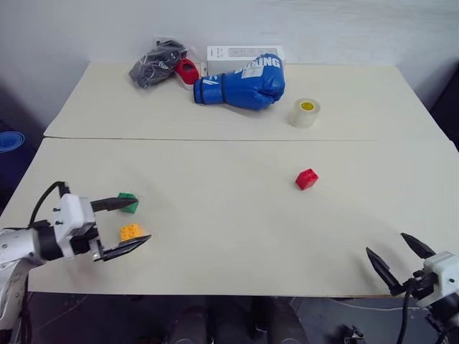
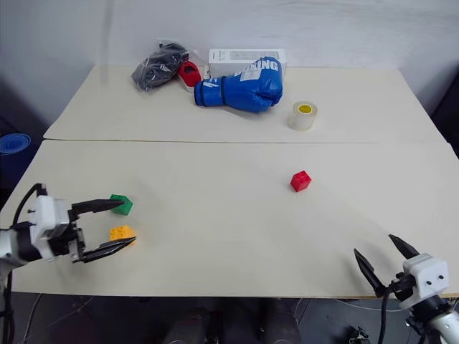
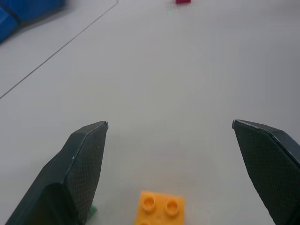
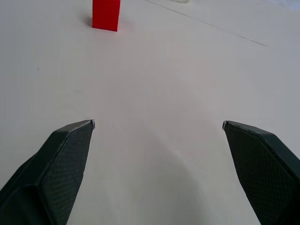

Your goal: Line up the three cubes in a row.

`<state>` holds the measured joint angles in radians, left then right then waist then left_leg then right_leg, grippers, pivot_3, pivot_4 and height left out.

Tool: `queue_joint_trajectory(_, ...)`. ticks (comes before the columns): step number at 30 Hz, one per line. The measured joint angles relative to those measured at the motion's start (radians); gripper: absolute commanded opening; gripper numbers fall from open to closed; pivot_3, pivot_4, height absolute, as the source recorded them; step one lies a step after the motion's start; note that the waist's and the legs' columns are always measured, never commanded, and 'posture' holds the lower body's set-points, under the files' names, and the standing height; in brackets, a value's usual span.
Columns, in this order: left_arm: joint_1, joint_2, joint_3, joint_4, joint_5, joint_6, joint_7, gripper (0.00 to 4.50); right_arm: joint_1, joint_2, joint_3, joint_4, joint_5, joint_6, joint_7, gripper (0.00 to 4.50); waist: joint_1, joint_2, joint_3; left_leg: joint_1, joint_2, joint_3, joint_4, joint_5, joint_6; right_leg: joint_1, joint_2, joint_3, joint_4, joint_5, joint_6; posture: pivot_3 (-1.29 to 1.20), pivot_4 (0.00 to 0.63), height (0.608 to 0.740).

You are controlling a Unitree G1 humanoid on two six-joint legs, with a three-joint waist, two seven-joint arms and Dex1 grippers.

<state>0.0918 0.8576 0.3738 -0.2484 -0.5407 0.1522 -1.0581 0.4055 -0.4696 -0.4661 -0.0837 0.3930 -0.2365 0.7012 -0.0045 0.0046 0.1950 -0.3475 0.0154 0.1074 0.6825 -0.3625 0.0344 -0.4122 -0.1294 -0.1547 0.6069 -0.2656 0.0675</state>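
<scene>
So our left pincer (image 1: 122, 224) sits spread above the orange-yellow cube (image 1: 131, 231), green cube (image 1: 128, 202) just beside it; red cube (image 1: 306, 178) lies well apart on the worktop (image 1: 237, 236). Right pincer (image 1: 396, 261) is spread, empty.

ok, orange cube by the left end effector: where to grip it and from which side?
Grip the orange cube across two opposite flat side walls, below the studs, coming in low from the robot's left. It sits flat, studs up, apart from the green cube, so those walls look free. The left end effector is open and still above it, so it should probably come down first.
</scene>
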Motion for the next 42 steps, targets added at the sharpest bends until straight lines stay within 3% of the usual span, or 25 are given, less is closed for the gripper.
queue_joint_trajectory(10,-0.134,-0.081,-0.12,-0.02,-0.008,0.088,0.044,4.48,-0.546,-0.01,0.245,-0.013,-0.055,0.354,-0.153,4.5,-0.006,0.001,0.001,-0.002,0.0,0.002,0.0,0.002,0.0,-0.004,0.001,0.001,0.006,-0.001,-0.001,0.0,0.15,0.74)
queue_joint_trajectory(17,-0.116,-0.094,-0.12,-0.038,-0.005,0.096,0.062,4.48,-0.687,-0.005,0.352,0.128,-0.107,0.435,-0.153,4.5,0.003,0.001,0.0,-0.006,-0.002,0.0,0.001,0.004,0.003,-0.004,0.0,-0.002,0.003,0.0,0.001,0.0,0.15,0.74)
queue_joint_trajectory(21,-0.112,-0.096,-0.12,-0.058,-0.002,0.096,0.071,4.5,-0.72,0.022,0.375,0.198,-0.13,0.434,-0.161,3.62,0.0,0.001,0.0,-0.006,-0.002,0.0,0.002,0.005,0.002,-0.004,0.0,-0.002,0.004,0.0,0.001,0.0,0.15,0.74)
queue_joint_trajectory(27,-0.107,-0.097,-0.12,-0.058,0.0,0.096,0.084,4.5,-0.749,0.039,0.376,0.228,-0.136,0.421,-0.147,1.5,-0.001,0.001,0.001,-0.006,-0.002,0.0,0.001,0.005,0.002,-0.004,0.0,-0.002,0.004,0.0,0.001,0.0,0.15,0.74)
queue_joint_trajectory(29,-0.105,-0.097,-0.12,-0.058,0.001,0.096,0.087,4.5,-0.753,0.036,0.376,0.242,-0.136,0.408,-0.123,1.5,-0.001,0.001,0.001,-0.006,-0.002,0.0,0.001,0.005,0.002,-0.004,0.0,-0.002,0.004,0.0,0.001,0.0,0.15,0.74)
queue_joint_trajectory(31,-0.111,-0.097,-0.12,-0.058,0.005,0.095,0.089,4.5,-0.771,0.012,0.378,0.269,-0.122,0.388,-0.042,1.5,-0.001,0.001,0.001,-0.006,-0.002,0.0,0.001,0.005,0.002,-0.004,0.0,-0.002,0.004,0.0,0.001,0.0,0.15,0.74)
queue_joint_trajectory(38,-0.08,-0.081,-0.117,-0.06,-0.005,0.11,0.053,4.5,-0.817,-0.178,0.453,0.241,0.0,0.159,0.598,1.5,0.001,0.0,0.0,-0.005,-0.001,-0.002,0.001,0.005,0.002,-0.001,0.001,-0.004,0.001,0.0,0.001,0.0,0.15,0.74)
queue_joint_trajectory(42,-0.094,-0.072,-0.117,-0.053,-0.005,0.117,0.038,4.5,-0.805,-0.191,0.528,0.32,-0.012,0.065,0.791,1.5,0.002,0.0,0.001,-0.005,-0.002,-0.002,0.002,0.005,0.003,-0.001,0.0,-0.004,0.003,0.001,0.001,0.0,0.15,0.74)
